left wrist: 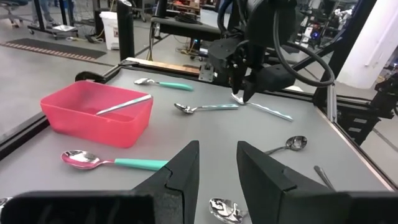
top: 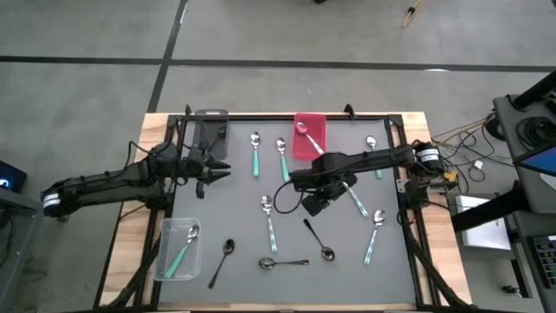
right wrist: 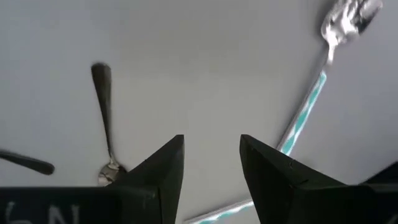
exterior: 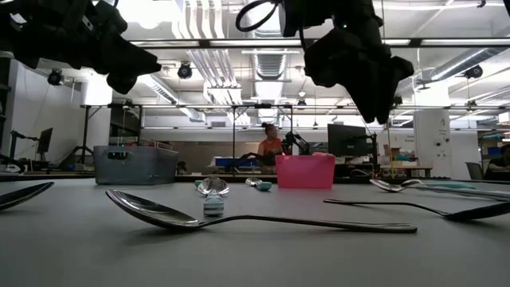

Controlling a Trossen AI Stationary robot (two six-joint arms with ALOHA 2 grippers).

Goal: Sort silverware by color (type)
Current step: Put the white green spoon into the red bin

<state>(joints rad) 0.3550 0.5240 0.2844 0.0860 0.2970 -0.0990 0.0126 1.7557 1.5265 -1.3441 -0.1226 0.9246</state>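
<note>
The right tool [top: 329, 198] hovers open and empty over the middle of the grey surface [top: 243, 217], with teal-handled spoons [top: 270, 222] and black spoons [top: 318, 240] scattered below and around it. The left tool [top: 223, 169], open and empty, waits beside the grey bin [top: 209, 130].

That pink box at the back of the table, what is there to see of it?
The pink box is a small rectangular bin of bright, slightly see-through plastic with low walls and an open top. It sits flat on the grey table top near the far edge, about midway across, and nothing grips it. One spoon lies in it, slanted, with its end propped over the rim. A teal-handled spoon lies on the table just beside it. The right hand hangs over the table a little nearer than the box.
</note>
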